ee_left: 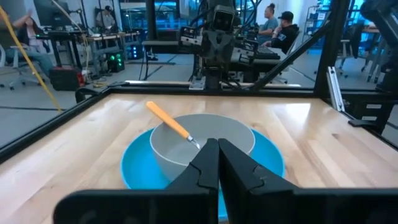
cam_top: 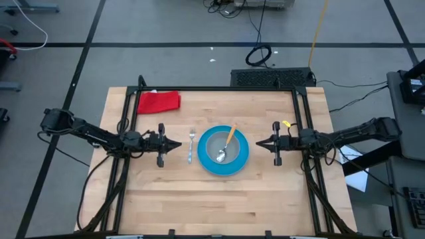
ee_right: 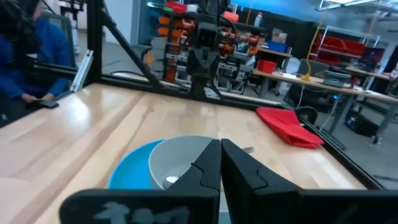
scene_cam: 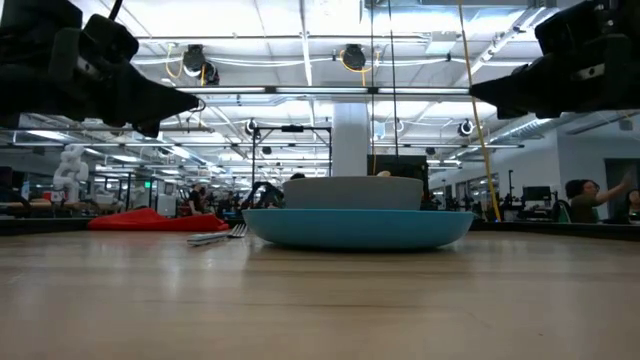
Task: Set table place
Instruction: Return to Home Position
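Your left gripper (cam_top: 176,144), fingers pressed together, empty, hovers left of fork (cam_top: 190,147); right gripper (cam_top: 259,142) likewise, right of plate (cam_top: 243,159); spoon (cam_top: 227,142) in bowl (cam_top: 211,144).

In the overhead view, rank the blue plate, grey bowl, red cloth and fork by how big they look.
1. blue plate
2. grey bowl and red cloth, too close to separate
3. fork, smallest

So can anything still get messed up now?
Maybe. The spoon pokes its orange handle over the rim of the bowl, so a bump could tip it out. The fork lies between the left gripper and the plate, and a low sweep could push it crooked. The right gripper hovers on the plate's other side.
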